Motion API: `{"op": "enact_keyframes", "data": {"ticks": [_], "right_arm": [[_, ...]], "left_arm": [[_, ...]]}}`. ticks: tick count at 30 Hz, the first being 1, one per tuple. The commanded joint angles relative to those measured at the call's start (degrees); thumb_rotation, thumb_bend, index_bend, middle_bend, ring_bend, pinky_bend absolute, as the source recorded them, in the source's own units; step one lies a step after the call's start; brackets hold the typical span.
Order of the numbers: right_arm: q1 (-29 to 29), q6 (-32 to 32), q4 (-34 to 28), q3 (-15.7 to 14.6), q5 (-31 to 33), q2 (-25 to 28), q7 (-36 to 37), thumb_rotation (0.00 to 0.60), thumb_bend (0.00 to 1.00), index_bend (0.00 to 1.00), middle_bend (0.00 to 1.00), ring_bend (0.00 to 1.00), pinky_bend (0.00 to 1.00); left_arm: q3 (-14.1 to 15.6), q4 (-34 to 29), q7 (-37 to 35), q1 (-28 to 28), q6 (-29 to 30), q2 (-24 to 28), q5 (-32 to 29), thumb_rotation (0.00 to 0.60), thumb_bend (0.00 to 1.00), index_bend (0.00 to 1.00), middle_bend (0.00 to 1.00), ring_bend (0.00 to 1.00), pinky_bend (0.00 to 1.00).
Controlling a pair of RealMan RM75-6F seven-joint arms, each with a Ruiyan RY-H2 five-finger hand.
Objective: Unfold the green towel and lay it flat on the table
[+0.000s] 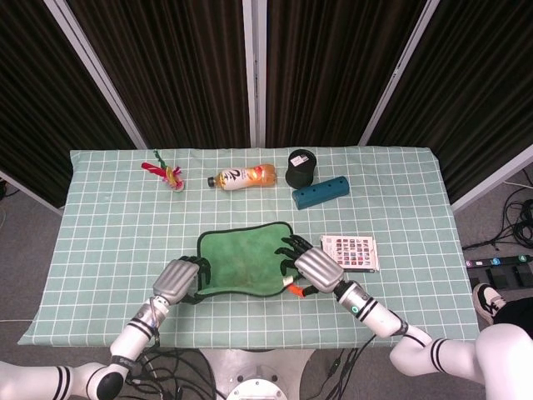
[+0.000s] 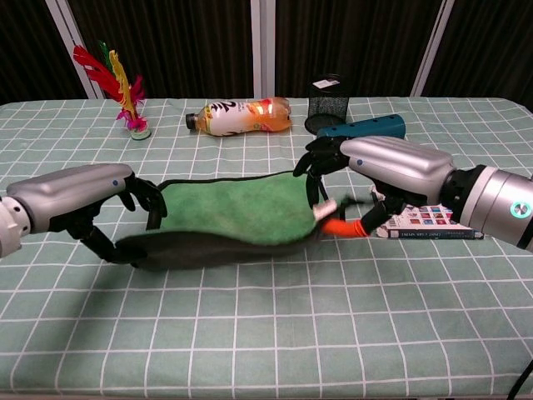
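The green towel [image 1: 246, 260] [image 2: 237, 210] lies mostly spread on the checked tablecloth, its far part flat and its near edge lifted a little off the table. My left hand [image 1: 177, 279] [image 2: 79, 198] grips the near left corner. My right hand [image 1: 313, 270] [image 2: 390, 169] grips the near right corner, where a white tag [image 2: 343, 226] sticks out. Both hands hover low over the front half of the table.
A flat cardboard box lies just right of my right hand. At the back sit a blue power strip [image 1: 320, 192], a black mesh cup [image 1: 301, 167], a drink bottle [image 1: 242, 177] and a feathered shuttlecock [image 1: 170, 174]. The table's front edge [image 1: 250, 339] is close.
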Motion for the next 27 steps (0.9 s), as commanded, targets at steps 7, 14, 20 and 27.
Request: {"op": "enact_keyframes", "data": {"ticks": [7, 14, 20, 27], "right_arm": [[-2.21, 0.39, -1.95, -1.37, -0.89, 1.22, -2.77, 0.247, 0.00, 0.14, 0.05, 0.00, 0.00], [-3.48, 2.28, -4.66, -0.09, -0.74, 4.59, -3.89, 0.222, 0.00, 0.12, 0.04, 0.00, 0.00], [-5.73, 4.41, -7.64, 2.59, 2.70, 9.00, -6.68, 0.418, 0.00, 0.13, 0.06, 0.00, 0.00], [-10.23, 8.75, -11.00, 5.60, 7.96, 14.21, -10.95, 0.600, 0.10, 0.25, 0.14, 0.00, 0.00]], "left_arm": [[-0.10, -2.94, 2.20, -0.27, -0.53, 0.73, -1.03, 0.600, 0.14, 0.26, 0.29, 0.25, 0.29], [-0.29, -7.05, 2.02, 0.48, 1.23, 3.43, 0.72, 0.600, 0.07, 0.24, 0.25, 0.23, 0.29], [-2.14, -8.07, -1.08, 2.46, 4.94, 6.40, 1.29, 0.600, 0.05, 0.24, 0.25, 0.23, 0.29], [-5.69, -2.75, -3.74, 5.97, 11.61, 9.74, -0.57, 0.600, 0.07, 0.24, 0.25, 0.23, 0.28]]}}
